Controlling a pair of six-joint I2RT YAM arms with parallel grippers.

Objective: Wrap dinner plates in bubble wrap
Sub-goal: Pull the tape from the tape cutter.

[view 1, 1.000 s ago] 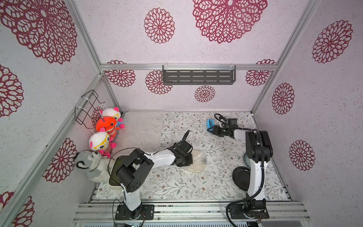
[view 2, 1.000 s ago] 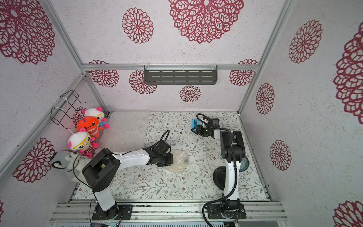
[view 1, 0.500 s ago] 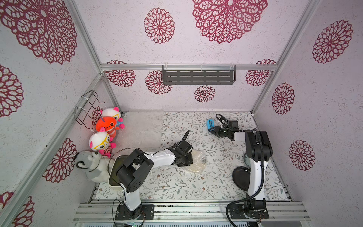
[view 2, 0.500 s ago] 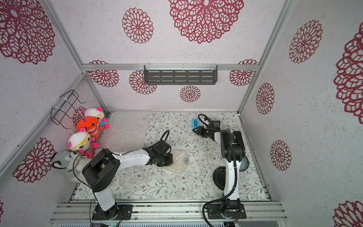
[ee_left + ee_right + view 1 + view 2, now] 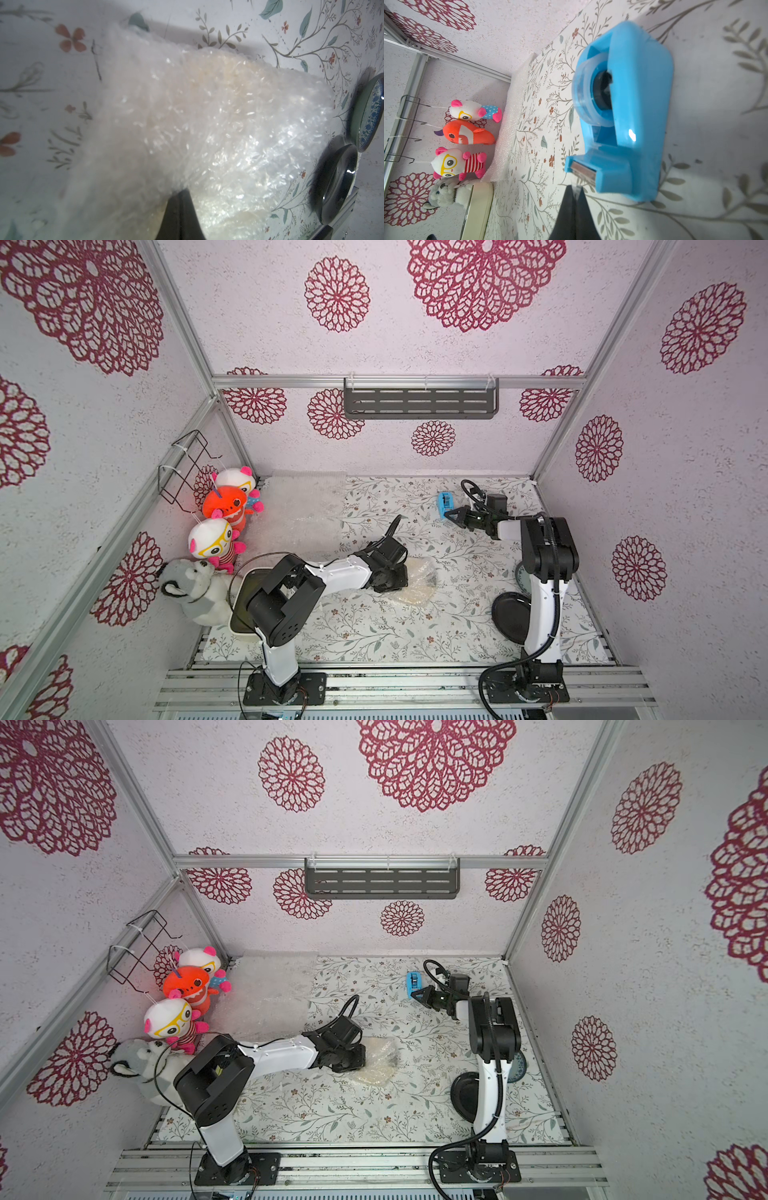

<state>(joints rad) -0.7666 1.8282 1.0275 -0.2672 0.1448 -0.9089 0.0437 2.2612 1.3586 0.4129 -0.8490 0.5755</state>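
The cream dinner plate [image 5: 420, 581] [image 5: 376, 1061] lies mid-table, covered in crinkled bubble wrap [image 5: 207, 124]. My left gripper [image 5: 405, 576] [image 5: 363, 1056] [image 5: 180, 187] is at the bundle's left edge, shut with a fold of wrap pinched at its tips. The black plate [image 5: 509, 616] [image 5: 463, 1094] [image 5: 336, 187] and the blue-patterned plate [image 5: 524, 578] [image 5: 519, 1065] [image 5: 369, 112] lie bare at the right, partly behind the right arm. My right gripper [image 5: 446, 514] [image 5: 413, 995] [image 5: 576, 188] is shut at the cutter of the blue tape dispenser [image 5: 444, 501] [image 5: 413, 981] [image 5: 633, 114], with a clear strip of tape between its tips.
Spare bubble wrap sheets [image 5: 307, 506] [image 5: 274, 986] lie at the back left. Plush toys [image 5: 224, 506] line the left wall above a cream container [image 5: 243, 605] [image 5: 479, 207] that the left arm partly hides. A dark shelf [image 5: 419, 404] hangs on the back wall.
My right gripper's jaws have closed at the dispenser's cutter and edged slightly to the right. The left arm and the wrapped plate have not moved.
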